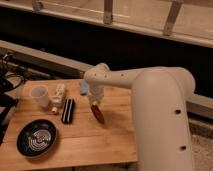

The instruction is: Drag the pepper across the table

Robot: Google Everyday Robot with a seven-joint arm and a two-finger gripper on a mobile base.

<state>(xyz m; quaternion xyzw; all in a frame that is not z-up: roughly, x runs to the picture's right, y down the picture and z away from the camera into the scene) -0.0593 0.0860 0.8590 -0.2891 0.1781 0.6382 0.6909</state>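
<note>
The pepper (pixel 99 115) is a small dark red glossy chili hanging at a slant above the light brown wooden table (pixel 115 140), near its middle. My gripper (pixel 95 104) hangs down from the white arm and holds the pepper by its upper end. The arm's large white body fills the right side of the view and hides the table's right part.
A black striped block (pixel 67 110) lies left of the pepper. Beyond it are a white bottle-like item (pixel 58 97) and a white cup (pixel 40 96). A black round dish (pixel 36 138) sits at the front left. A small blue object (pixel 84 88) lies behind the gripper.
</note>
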